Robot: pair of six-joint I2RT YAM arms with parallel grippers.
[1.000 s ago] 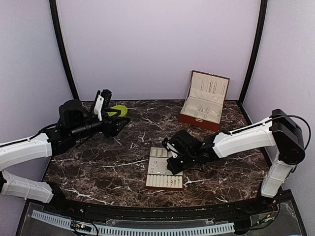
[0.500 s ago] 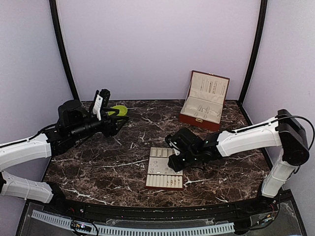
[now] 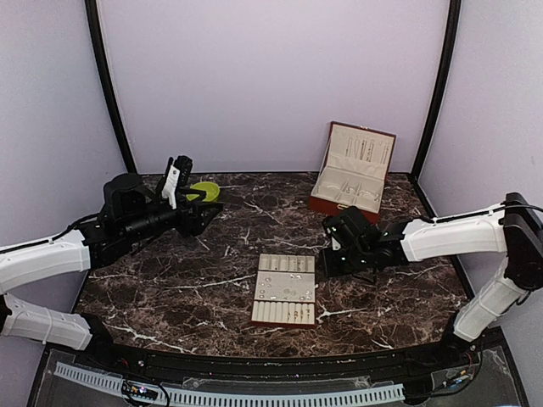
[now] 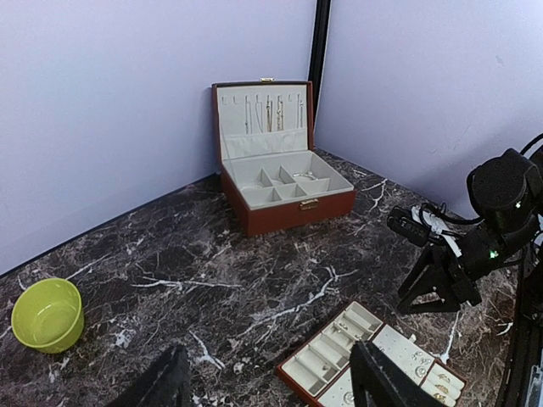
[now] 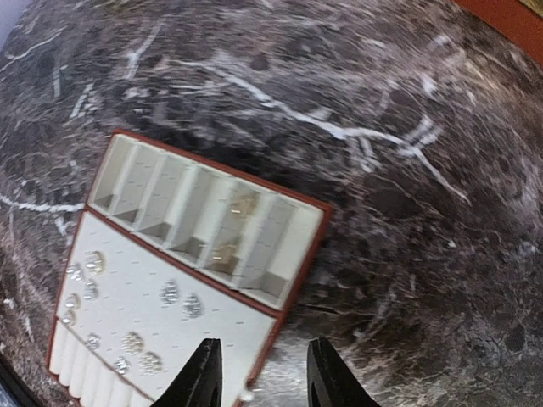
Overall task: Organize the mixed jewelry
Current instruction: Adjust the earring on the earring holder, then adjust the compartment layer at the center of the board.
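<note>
Lilac walls point(image 3: 271, 76) enclose a dark marble table point(image 3: 170, 288) with white veining; its surface is hard, smooth and slightly glossy.

1. Jewelry box point(image 3: 352, 174): brown rigid case at the far right of the table, with the lid raised. The lining is pale and divided into compartments. Fine chains point(image 4: 267, 110) hang in the lid.
2. Tray point(image 5: 221, 329): flat beige rectangle with a brown edge, at the table centre. Its long axis runs near-to-far. A row of slots occupies the far end, a padded panel fills the middle and ribbed ring slots fill the near end.
3. Bowl point(image 3: 202, 190): lime-green, round and smooth-walled, at the far left.
4. Mixed jewelry point(image 5: 242, 206): tiny silvery pieces. Some lie in the slots, and studs point(image 5: 170, 292) sit in loose rows on the panel.

Left gripper point(image 4: 270, 386): jaws wide apart, nothing held. It hovers beside the bowl, well apart from the tray.

Right gripper point(image 5: 263, 348): jaws partly open, nothing between them. It hangs just beside the tray's far right corner, so the jewelry lies to its left and slightly nearer the bases.

Judgement: the right arm is the nearer one for any pick from the tray. Such small, hard pieces demand a fine pinch.
</note>
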